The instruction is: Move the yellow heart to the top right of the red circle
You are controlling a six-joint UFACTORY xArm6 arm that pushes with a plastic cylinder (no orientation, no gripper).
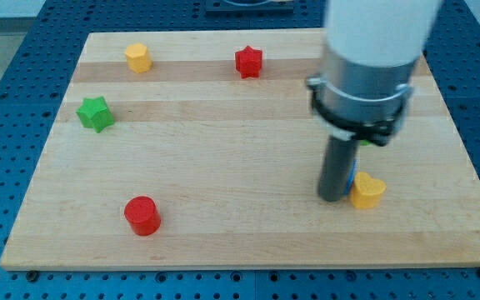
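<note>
Our tip: our tip (pixel 333 198) rests on the table (pixel 223 158), toward the view's right and low on the board.
Pincer: we carry none; the arm ends in the plain dark rod, so nothing opens or closes and nothing is held.
Yellow heart: the yellow heart (pixel 367 190) lies just to the view's right of our tip, touching the rod or nearly so; we cannot tell which.
Heart's direction: it is small and blurred, so its point and long axis cannot be made out.
Red circle: the red circle (pixel 142 215) stands well apart from our tip, far to the view's left and slightly lower.
Other blocks: a red star (pixel 248 62) up and left of our tip; a yellow hexagon (pixel 138 57) and a green star (pixel 95 113) far to the upper left.
Hidden: slivers of blue and green peek from behind the rod and collar; their shapes cannot be told.
</note>
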